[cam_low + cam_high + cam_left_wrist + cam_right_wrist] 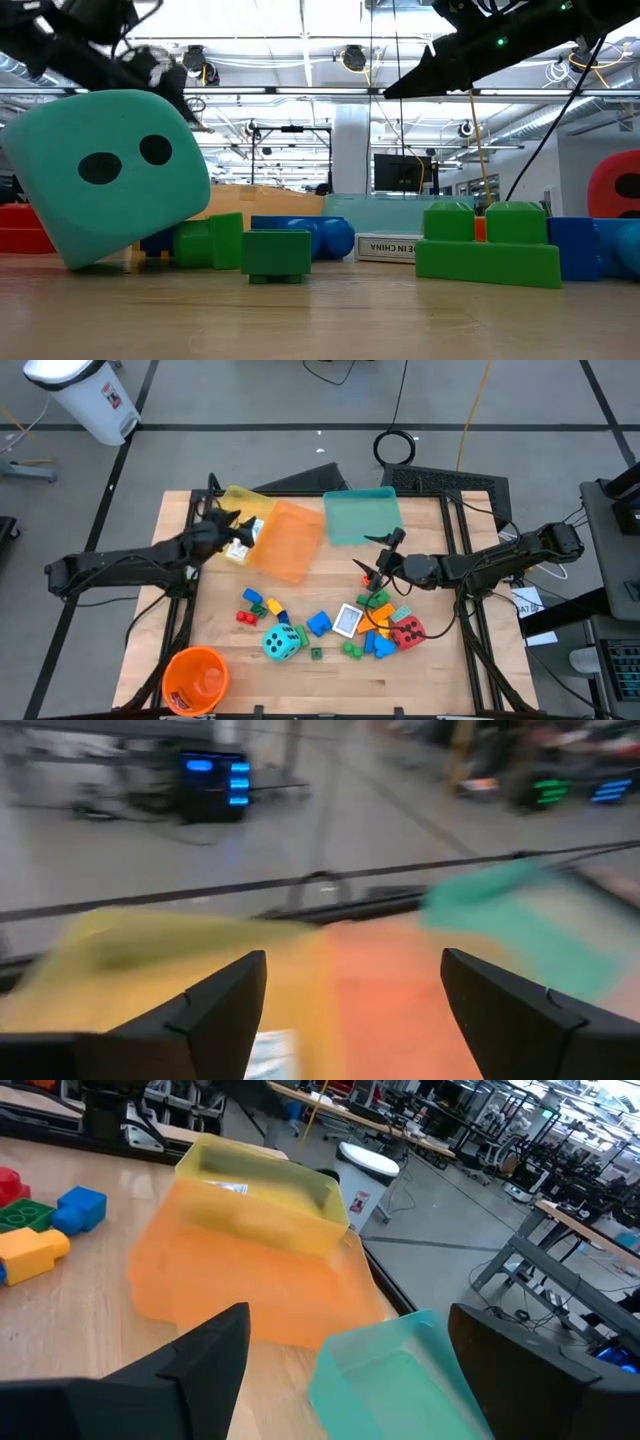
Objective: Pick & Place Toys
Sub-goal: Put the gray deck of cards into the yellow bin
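At the table's left rear, my left gripper [238,525] hangs over the yellow tray [247,510], fingers spread and empty; a white picture card [238,550] lies in that tray just beneath. Next come the orange tray [290,540] and the teal tray [362,515], side by side. Nearer the front, the loose toys lie on the wood: the cyan die [282,641], small bricks [258,604], another card [347,620], the red die [407,631]. Just above this pile's right part, my right gripper [375,572] hovers, fingers parted, gripping nothing.
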Controlling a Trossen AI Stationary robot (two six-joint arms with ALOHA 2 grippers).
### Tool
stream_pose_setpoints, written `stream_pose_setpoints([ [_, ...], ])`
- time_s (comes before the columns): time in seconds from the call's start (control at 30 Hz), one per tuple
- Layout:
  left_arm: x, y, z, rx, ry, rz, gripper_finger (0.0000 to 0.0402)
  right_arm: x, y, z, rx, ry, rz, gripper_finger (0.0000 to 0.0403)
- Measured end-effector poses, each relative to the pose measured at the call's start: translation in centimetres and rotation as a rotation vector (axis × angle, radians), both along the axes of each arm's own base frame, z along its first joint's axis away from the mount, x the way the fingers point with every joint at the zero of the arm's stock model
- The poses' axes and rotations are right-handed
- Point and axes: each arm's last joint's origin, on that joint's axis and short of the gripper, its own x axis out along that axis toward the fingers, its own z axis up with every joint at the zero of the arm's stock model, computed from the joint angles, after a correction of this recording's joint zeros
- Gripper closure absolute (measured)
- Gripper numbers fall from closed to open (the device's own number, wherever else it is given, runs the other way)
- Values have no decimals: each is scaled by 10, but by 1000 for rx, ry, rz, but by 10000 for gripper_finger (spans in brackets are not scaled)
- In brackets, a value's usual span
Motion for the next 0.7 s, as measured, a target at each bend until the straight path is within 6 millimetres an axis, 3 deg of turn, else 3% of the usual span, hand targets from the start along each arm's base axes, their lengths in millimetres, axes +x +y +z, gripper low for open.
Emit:
stream_pose_setpoints([
  [0.13,1,-7,33,2,-82,-100,105,0,0,0,-33,17,7,94],
  [0.33,-19,-24,70,-41,-67,-190,112,0,0,1,-44,20,10,94],
  [0.5,-30,-41,68,4,-61,-325,108,0,0,1,-48,22,11,94],
  [0.7,-32,-60,32,80,20,-513,106,0,0,1,-48,22,11,94],
])
